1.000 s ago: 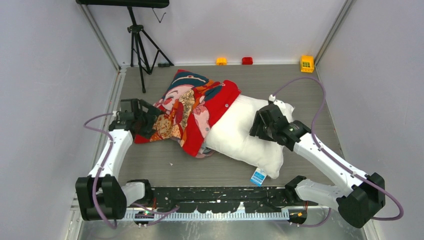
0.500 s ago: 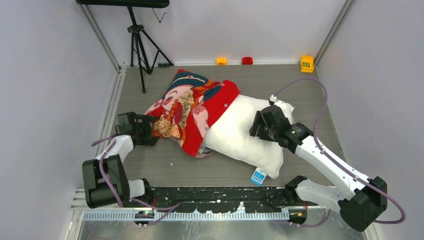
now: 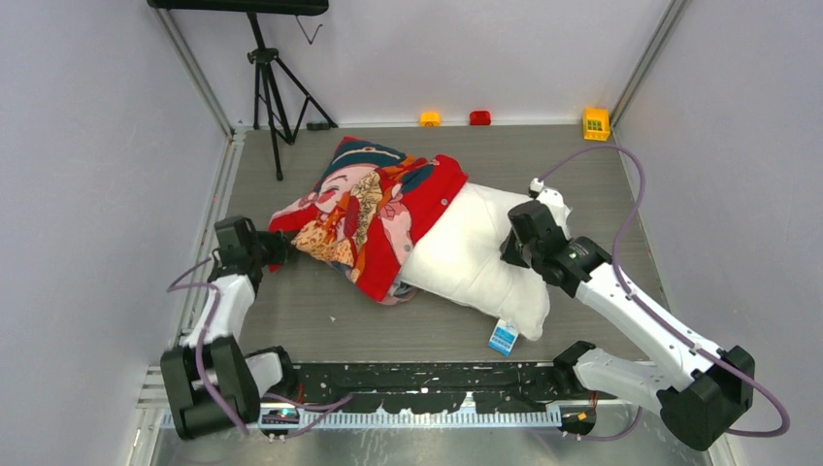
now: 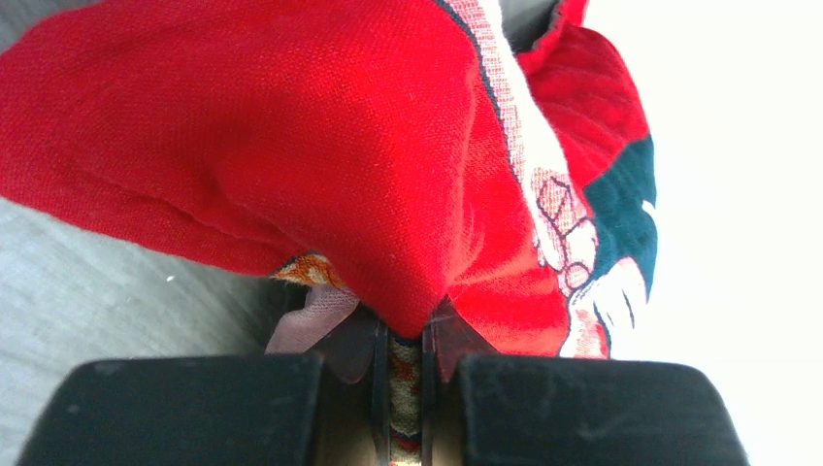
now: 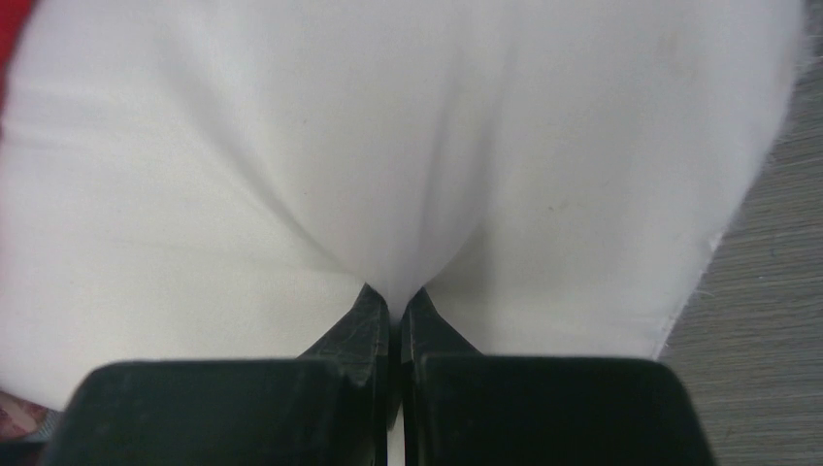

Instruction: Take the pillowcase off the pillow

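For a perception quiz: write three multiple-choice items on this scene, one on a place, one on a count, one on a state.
1. Where is the tag? A) the pillow's near end B) its far end C) its middle
2. How many blocks stand at the back? A) one B) three C) five
3. The left fingers are: A) open B) shut on the pillow C) shut on the pillowcase
Answers: 1A, it lies at the near corner; 2B, orange, red and yellow ones show; 3C, red cloth is pinched between them.
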